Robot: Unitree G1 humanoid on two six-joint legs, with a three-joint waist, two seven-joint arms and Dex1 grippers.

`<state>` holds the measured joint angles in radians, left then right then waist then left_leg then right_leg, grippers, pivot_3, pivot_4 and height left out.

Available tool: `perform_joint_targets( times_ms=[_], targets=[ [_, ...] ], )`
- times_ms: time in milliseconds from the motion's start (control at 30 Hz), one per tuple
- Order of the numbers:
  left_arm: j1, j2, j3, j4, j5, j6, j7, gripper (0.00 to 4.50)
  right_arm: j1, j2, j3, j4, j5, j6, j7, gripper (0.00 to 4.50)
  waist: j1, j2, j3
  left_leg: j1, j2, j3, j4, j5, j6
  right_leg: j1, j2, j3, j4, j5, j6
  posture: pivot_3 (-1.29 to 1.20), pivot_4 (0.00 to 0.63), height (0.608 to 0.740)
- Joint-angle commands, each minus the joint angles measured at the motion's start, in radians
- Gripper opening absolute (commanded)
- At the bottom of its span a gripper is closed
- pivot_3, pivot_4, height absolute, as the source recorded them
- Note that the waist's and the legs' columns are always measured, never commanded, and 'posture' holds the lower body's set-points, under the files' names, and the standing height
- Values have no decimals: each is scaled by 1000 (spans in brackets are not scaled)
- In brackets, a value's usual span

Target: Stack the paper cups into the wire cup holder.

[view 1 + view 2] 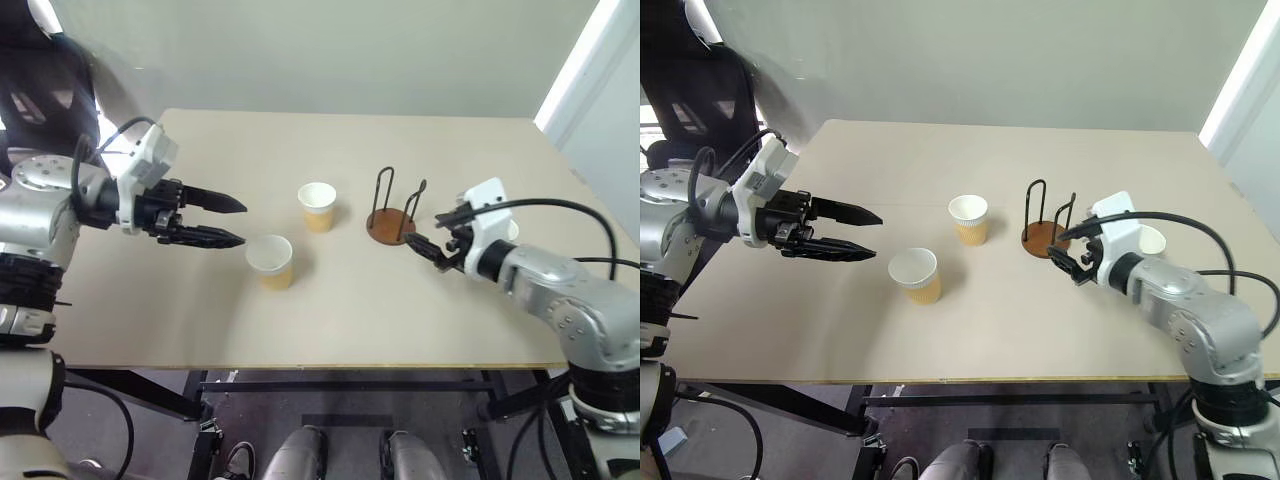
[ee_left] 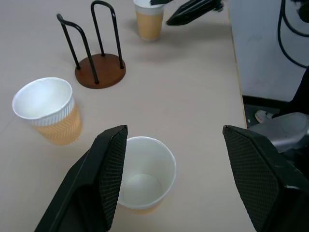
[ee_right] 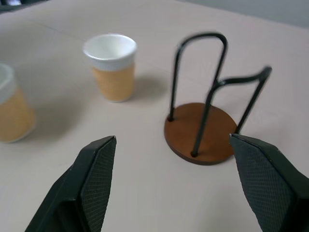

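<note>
Two sets of fingers spread, empty — third paper cup (image 1: 1152,240) half-hidden behind right wrist.

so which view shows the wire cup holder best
The right wrist view: the wire cup holder sits close, empty, both loops and its disc base clear. The left wrist view shows it smaller and farther off; the eye views show it small, beside the right gripper.

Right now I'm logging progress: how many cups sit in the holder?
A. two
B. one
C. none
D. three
C: the holder stands bare between its wire loops, and three cups rest on the table apart from it: one beside it, one nearer the left hand, one behind the right hand.
</note>
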<state>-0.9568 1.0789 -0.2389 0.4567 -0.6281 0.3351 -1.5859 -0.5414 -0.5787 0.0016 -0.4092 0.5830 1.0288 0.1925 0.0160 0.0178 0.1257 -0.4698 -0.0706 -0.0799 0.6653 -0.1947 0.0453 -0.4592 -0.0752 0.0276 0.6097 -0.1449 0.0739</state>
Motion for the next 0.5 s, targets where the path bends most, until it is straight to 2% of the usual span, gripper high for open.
perform_joint_targets(
  times_ms=[33,500],
  targets=[
    [-11,7,65,-59,-20,29,-29,3351,-39,42,44,53,-89,-60,-20,3833,0,0,0,0,0,0,-1,1,0,0,0,0,0,0,0,0,150,740],
    [45,-14,146,-170,11,116,-28,3351,-151,186,107,419,-311,-302,24,3833,-2,0,0,0,1,-1,-2,1,-2,-2,0,-1,0,3,-5,0,150,740]
  ],
)
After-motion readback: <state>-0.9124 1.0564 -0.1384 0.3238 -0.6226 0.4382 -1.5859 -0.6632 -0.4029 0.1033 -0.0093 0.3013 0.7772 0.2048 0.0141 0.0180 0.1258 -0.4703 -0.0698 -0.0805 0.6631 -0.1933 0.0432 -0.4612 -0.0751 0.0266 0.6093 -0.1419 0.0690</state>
